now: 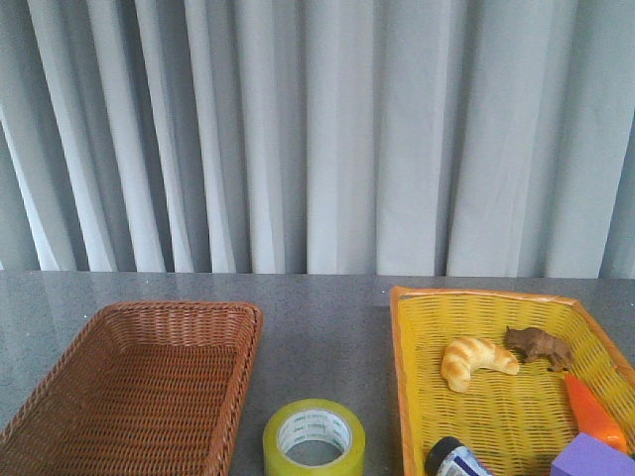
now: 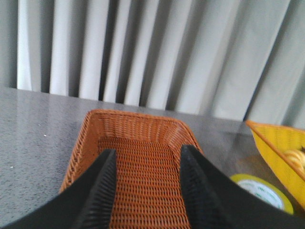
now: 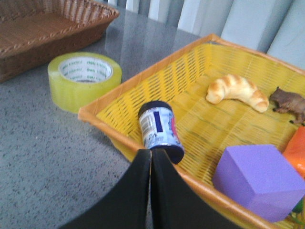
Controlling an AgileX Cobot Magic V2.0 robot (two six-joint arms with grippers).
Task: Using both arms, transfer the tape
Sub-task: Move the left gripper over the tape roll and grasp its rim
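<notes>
Tape (image 1: 314, 437) lies flat on the grey table (image 1: 317, 327), with its round hole facing up. It is a fat yellow roll with a white ring inside that has small print on it. It sits between the brown wicker basket (image 1: 139, 387) and the yellow basket (image 1: 422, 397), close to both.

The left gripper (image 2: 145, 191) points level towards the brown wicker basket. Its two black fingers (image 2: 102, 191) are partly open, and it holds nothing. The tape shows just beside it, near the yellow basket's edge.

The right gripper (image 3: 150, 191) has its two black fingers pressed together with nothing between them. It sits short of the near rim of the yellow basket.

Inside the yellow basket are a croissant (image 1: 476, 361), a small brown toy animal (image 1: 537, 346), an orange carrot-shaped thing (image 1: 593, 411), a purple block (image 3: 259, 179), and a dark-capped jar with a white and blue label (image 3: 160, 130) lying on its side.
</notes>
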